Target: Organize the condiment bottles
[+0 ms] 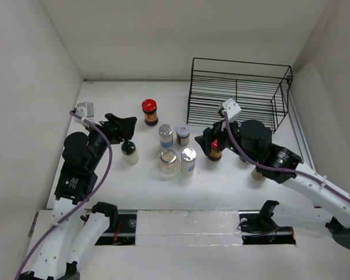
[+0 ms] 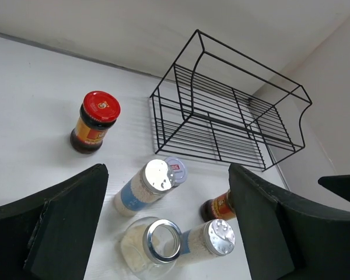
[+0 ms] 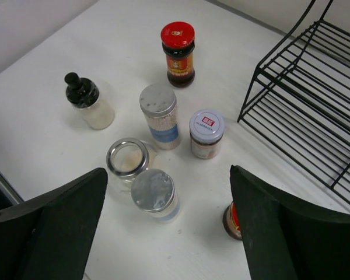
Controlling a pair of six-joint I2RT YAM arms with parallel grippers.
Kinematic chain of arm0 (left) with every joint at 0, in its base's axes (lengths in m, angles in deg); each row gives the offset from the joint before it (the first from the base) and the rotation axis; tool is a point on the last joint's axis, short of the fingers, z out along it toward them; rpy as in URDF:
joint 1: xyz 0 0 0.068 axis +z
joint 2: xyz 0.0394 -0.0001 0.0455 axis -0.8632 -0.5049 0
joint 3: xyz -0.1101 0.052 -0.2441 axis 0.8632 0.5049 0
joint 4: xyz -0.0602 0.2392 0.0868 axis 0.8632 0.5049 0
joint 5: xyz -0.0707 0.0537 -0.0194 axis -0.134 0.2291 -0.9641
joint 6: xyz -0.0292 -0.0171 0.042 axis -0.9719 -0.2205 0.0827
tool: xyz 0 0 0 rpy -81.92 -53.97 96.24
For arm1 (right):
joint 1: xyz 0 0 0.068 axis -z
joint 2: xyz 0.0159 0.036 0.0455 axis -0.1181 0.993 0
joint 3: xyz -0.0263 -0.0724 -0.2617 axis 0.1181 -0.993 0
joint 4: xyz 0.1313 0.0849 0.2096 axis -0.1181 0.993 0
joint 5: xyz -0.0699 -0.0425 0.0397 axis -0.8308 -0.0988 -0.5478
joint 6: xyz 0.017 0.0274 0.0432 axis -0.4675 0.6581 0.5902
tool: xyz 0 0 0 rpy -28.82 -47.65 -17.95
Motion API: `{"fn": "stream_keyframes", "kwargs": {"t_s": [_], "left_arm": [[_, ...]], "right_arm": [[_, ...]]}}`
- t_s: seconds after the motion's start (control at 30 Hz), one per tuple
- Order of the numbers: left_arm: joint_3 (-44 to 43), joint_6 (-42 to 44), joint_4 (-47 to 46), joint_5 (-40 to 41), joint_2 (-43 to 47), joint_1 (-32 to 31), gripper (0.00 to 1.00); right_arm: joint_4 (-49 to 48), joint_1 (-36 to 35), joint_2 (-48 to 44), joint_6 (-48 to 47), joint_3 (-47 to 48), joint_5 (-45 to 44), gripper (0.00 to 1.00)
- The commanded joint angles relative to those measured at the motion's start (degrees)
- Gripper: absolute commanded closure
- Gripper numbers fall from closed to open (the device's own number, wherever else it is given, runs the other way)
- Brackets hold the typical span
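Several condiment bottles stand in a loose cluster mid-table. A red-capped dark jar is at the back. A black-capped white bottle is at the left. A blue-labelled silver-lidded jar, a white-lidded small jar, a wide glass jar with a ring lid and another silver-lidded jar stand together. A second red-capped dark bottle is partly hidden beside my right gripper, which is open and empty above the table. My left gripper is open and empty, above the black-capped bottle.
A black wire rack stands at the back right with nothing in it. White walls close in the left, back and right. A small tan object shows under my right arm.
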Motion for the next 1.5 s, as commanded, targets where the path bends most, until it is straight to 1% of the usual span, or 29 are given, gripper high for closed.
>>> {"fn": "stream_keyframes", "kwargs": {"t_s": [0.0, 0.03, 0.1, 0.13, 0.17, 0.2, 0.23, 0.27, 0.37, 0.4, 0.47, 0.5, 0.53, 0.57, 0.6, 0.67, 0.7, 0.73, 0.93, 0.97, 1.13, 1.17, 1.2, 1.23, 1.33, 1.37, 1.4, 1.43, 1.47], "left_arm": [[-0.2, 1.1, -3.4, -1.1, -0.1, 0.0, 0.2], [-0.9, 1.9, -2.5, -1.1, -0.7, 0.0, 0.2], [-1.4, 2.5, -0.8, -1.8, -0.7, 0.0, 0.23], [-1.4, 3.0, -0.3, -1.8, -0.1, 0.0, 0.31], [-1.4, 3.0, -0.3, -1.8, -0.1, 0.0, 0.34], [-1.4, 4.1, -0.3, -1.8, 0.5, 0.0, 0.38], [-1.4, 4.1, 0.4, -1.8, 0.5, 0.0, 0.42], [-1.9, 4.8, 1.0, -0.9, 0.5, 0.0, 0.56], [-0.4, 4.8, 0.9, 2.2, 1.6, 0.0, 0.83], [0.2, 4.8, 0.9, 2.7, 1.6, 0.0, 0.97], [0.9, 4.8, 0.9, 3.8, 2.1, 0.0, 1.0], [1.9, 4.8, 0.9, 4.3, 2.1, 0.0, 0.97], [2.4, 4.8, 0.9, 4.3, 2.7, 0.0, 0.91], [2.4, 4.8, 0.9, 4.3, 2.7, 0.0, 0.71], [2.4, 4.8, 0.9, 4.3, 2.7, 0.0, 0.62], [2.4, 5.4, 1.4, 4.3, 3.3, 0.0, 0.51], [2.4, 5.4, 1.4, 4.3, 3.3, 0.0, 0.42], [3.1, 5.4, 1.4, 4.3, 3.8, 0.0, 0.39], [3.1, 5.4, 1.3, 3.8, 4.4, 0.5, 0.38], [3.1, 5.4, 1.3, 3.8, 4.4, 0.5, 0.37], [3.1, 6.0, 1.3, 3.8, 4.9, 0.5, 0.37], [3.1, 6.0, 1.3, 3.8, 4.9, 0.5, 0.37], [3.1, 6.0, 1.3, 4.3, 4.4, 0.5, 0.37], [3.1, 6.0, 1.8, 4.3, 4.4, 0.5, 0.37], [3.1, 6.0, 1.8, 4.3, 5.2, 0.5, 0.37], [3.1, 6.0, 1.8, 4.3, 5.2, 0.5, 0.37], [3.1, 6.0, 1.8, 4.3, 5.2, 0.5, 0.37], [3.1, 6.0, 1.8, 4.3, 5.2, 0.5, 0.37], [3.1, 6.0, 1.8, 4.3, 5.9, 0.5, 0.37]], "right_arm": [[-2.5, 0.1, 0.6, 0.6, 0.5, -1.6, 0.13], [-3.1, 0.1, 1.2, 0.6, 0.5, -1.6, 0.3], [-3.1, 0.1, 2.0, 0.6, 0.5, -1.6, 0.58], [-3.1, 0.1, 3.3, 0.6, 2.2, -1.6, 0.72], [-3.1, 0.1, 4.0, 0.6, 3.0, -1.6, 0.95], [-3.1, 0.1, 4.8, 0.6, 3.5, -1.1, 1.0], [-3.1, 0.1, 5.7, 0.6, 4.0, -1.1, 1.0], [-3.1, 0.1, 8.0, 0.0, 5.3, -0.4, 1.0], [-1.8, 0.1, 13.4, 0.0, 9.2, 0.2, 0.98], [-1.3, 0.1, 14.8, 0.0, 9.9, 0.8, 0.72], [-2.8, 0.1, 17.0, -0.8, 10.6, 1.6, 0.38], [-2.9, 0.1, 19.2, -0.8, 11.2, 1.6, 0.14], [-2.9, 0.1, 20.7, -0.8, 12.0, 2.2, 0.06], [-2.2, 0.1, 22.1, -0.8, 12.9, 2.9, 0.01], [-2.2, 0.1, 24.9, -1.4, 14.1, 2.9, 0.0], [-2.8, 0.1, 28.3, -2.1, 15.6, 4.4, 0.0], [-2.2, 0.1, 30.1, -2.1, 17.9, 4.4, 0.0], [-1.6, 0.1, 33.7, -2.1, 19.1, 4.4, 0.0], [-1.7, 0.1, 43.6, -2.6, 25.1, 3.4, 0.0], [-0.8, 0.1, 46.4, -2.6, 27.8, 3.4, 0.0], [-1.0, 0.1, 50.7, -2.6, 30.0, 1.7, 0.0], [-1.7, 0.1, 51.3, -1.8, 30.0, 0.9, 0.02], [-2.8, 0.1, 51.3, -1.8, 29.1, 0.8, 0.09], [-4.0, 0.1, 51.3, -1.8, 28.4, 0.8, 0.12], [-3.8, 0.1, 52.5, -0.3, 27.8, 0.8, 0.14], [-3.8, 0.1, 52.5, -0.3, 27.8, 0.3, 0.2], [-5.1, 0.1, 52.5, -0.3, 27.8, 0.3, 0.28], [-5.9, 0.1, 52.5, -0.3, 27.0, 0.3, 0.39], [-6.5, 0.1, 52.5, -0.3, 27.0, 0.9, 0.45]]}}
